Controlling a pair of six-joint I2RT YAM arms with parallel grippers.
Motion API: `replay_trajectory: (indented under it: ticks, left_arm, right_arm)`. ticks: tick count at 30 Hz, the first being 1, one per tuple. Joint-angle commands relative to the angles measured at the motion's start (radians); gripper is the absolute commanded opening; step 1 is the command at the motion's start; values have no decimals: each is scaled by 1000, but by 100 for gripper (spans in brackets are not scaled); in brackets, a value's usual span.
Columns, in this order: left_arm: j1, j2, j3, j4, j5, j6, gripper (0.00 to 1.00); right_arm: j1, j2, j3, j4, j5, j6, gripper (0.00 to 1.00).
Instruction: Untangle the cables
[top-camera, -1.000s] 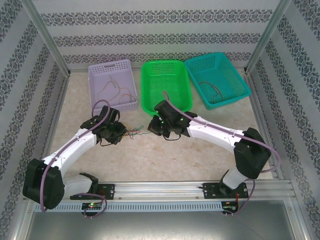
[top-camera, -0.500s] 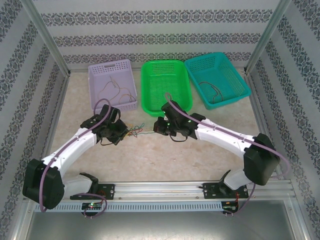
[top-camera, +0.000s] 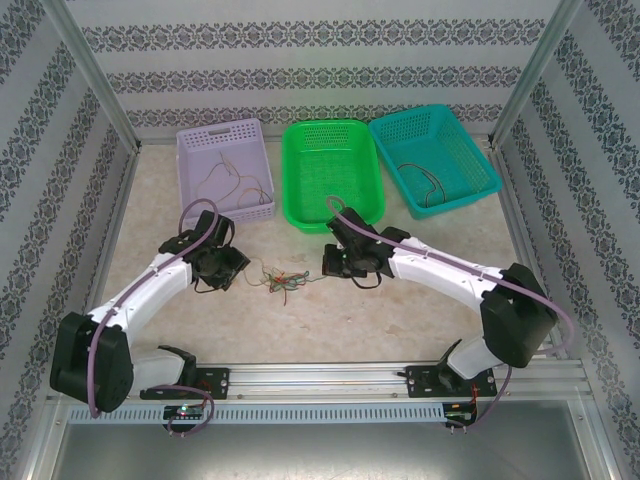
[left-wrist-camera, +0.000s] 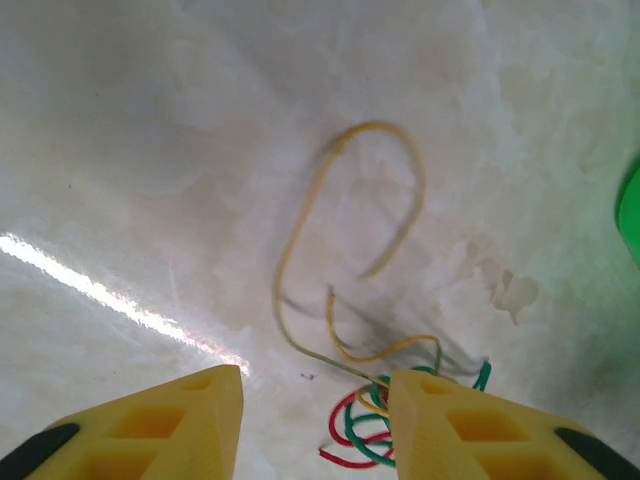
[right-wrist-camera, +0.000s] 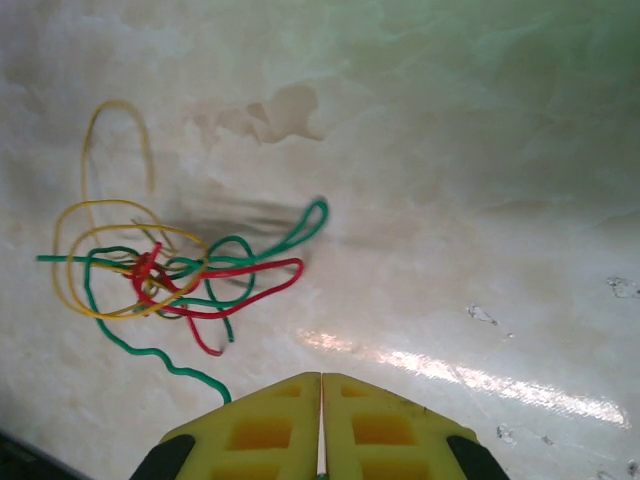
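Left gripper (left-wrist-camera: 315, 400) stands open, nothing between its jaws — right gripper (right-wrist-camera: 321, 400) is pinched shut on a green cable. Cables (top-camera: 283, 279) lie knotted on the table (top-camera: 400, 320) between the two, a yellow loop (left-wrist-camera: 378, 125) trailing free. Likely mid-untangling: next, grip one loose end and draw it clear of the red-green knot.

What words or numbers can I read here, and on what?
None can be read.
The lilac plastic basket, green plastic basket and teal plastic basket carry no lettering.
The patterned wall bands are ornament, not letters.
Any print on the small board at the left arm's base is too small.
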Motion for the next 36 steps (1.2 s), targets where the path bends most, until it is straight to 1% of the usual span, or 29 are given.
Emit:
replay_trajectory:
  ticks: [1, 2, 4, 6, 8, 10, 12, 13, 15, 17, 20, 23, 25, 26, 28, 31, 34, 36]
  left_arm:
    - [-4, -38, 59, -14, 75, 146, 47]
    - [-13, -37, 70, -16, 101, 184, 48]
    - [-35, -23, 90, -72, 128, 240, 53]
    - [-49, -17, 79, -123, 152, 237, 58]
    - [-62, -41, 34, -95, 181, 168, 64]
    - [-79, -78, -37, -2, 201, 58, 69]
    - [-88, -81, -76, 90, 206, -6, 70]
    - [-92, -71, -75, 128, 206, -9, 70]
    - [-98, -32, -37, 157, 209, 46, 67]
    - [-99, 25, 37, 106, 209, 156, 63]
    - [-101, 124, 163, -11, 219, 363, 58]
    - [-108, 218, 255, -85, 283, 524, 55]
    - [-127, 264, 301, -110, 321, 588, 55]
    - [-139, 281, 317, -117, 328, 608, 55]
    - [-150, 303, 337, -125, 324, 609, 57]
    - [-150, 294, 338, -84, 336, 567, 64]
    - [-150, 254, 332, 1, 393, 526, 68]
    - [-149, 246, 350, 4, 416, 538, 70]
  right_arm:
    - [5, 18, 15, -29, 41, -80, 0]
    - [1, 16, 15, -35, 42, -92, 0]
    - [-14, 4, 2, -26, 27, -107, 0]
    - [-31, -7, -4, -19, 2, -124, 0]
    - [-34, -14, 7, -20, -16, -155, 0]
    - [-35, -13, 19, -25, -38, -187, 0]
    - [-34, -10, 26, -31, -55, -218, 0]
    - [-33, -8, 27, -34, -65, -240, 0]
    - [-28, -7, 37, -46, -74, -304, 0]
    - [-15, -16, 49, -67, -52, -396, 0]
    - [-4, -45, 44, -57, -7, -526, 0]
    - [-1, -89, 31, -5, 26, -656, 0]
    - [4, -115, 27, 41, 44, -754, 0]
    - [8, -130, 21, 75, 66, -801, 0]
    - [9, -157, 21, 136, 102, -867, 0]
    - [21, -193, 25, 220, 68, -1016, 0]
    - [41, -195, 58, 219, 54, -1127, 0]
    - [55, -207, 52, 240, 49, -1194, 0]
